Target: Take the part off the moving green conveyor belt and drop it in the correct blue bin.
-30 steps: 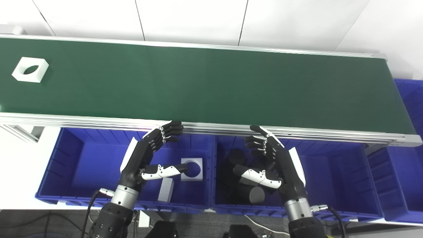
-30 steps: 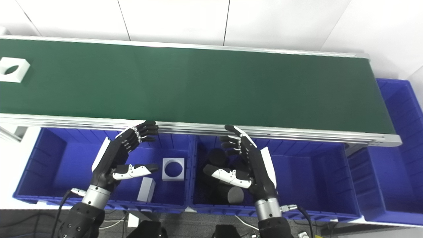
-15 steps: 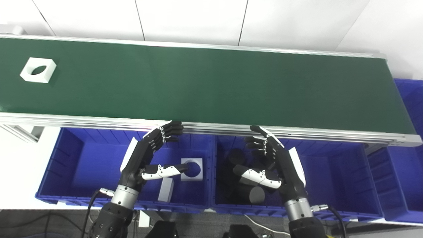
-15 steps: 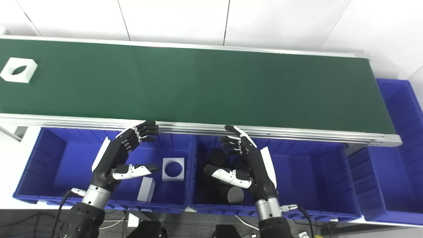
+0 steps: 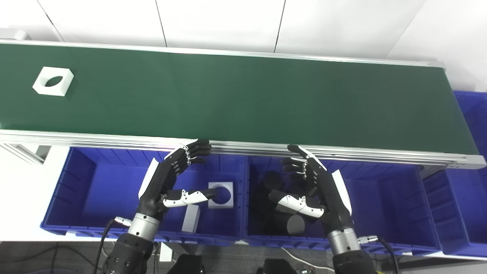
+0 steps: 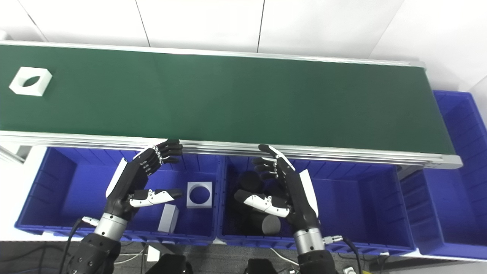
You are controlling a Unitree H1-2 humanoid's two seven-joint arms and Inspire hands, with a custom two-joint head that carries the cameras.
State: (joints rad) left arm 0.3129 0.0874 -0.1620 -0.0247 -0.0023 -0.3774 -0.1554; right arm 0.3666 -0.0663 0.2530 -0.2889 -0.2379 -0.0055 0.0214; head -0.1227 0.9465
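Note:
A white square part with a round hole (image 5: pixel 53 80) lies on the green conveyor belt (image 5: pixel 243 99) at its far left. My left hand (image 5: pixel 169 179) hovers open over the left blue bin (image 5: pixel 87 190), fingers apart, holding nothing. Over the middle blue bin (image 5: pixel 380 205) my right hand (image 5: pixel 315 186) is open too, with nothing in it. Both hands sit just below the belt's near rail, far to the right of the part.
The left bin holds a white square part with a hole (image 5: pixel 221 194) and a white block (image 5: pixel 191 218). Dark cylinders (image 5: pixel 289 223) lie in the middle bin. A third blue bin (image 5: pixel 470 205) stands at the right end of the belt.
The white part on the belt has travelled to the right. Both hands have stayed where they were.

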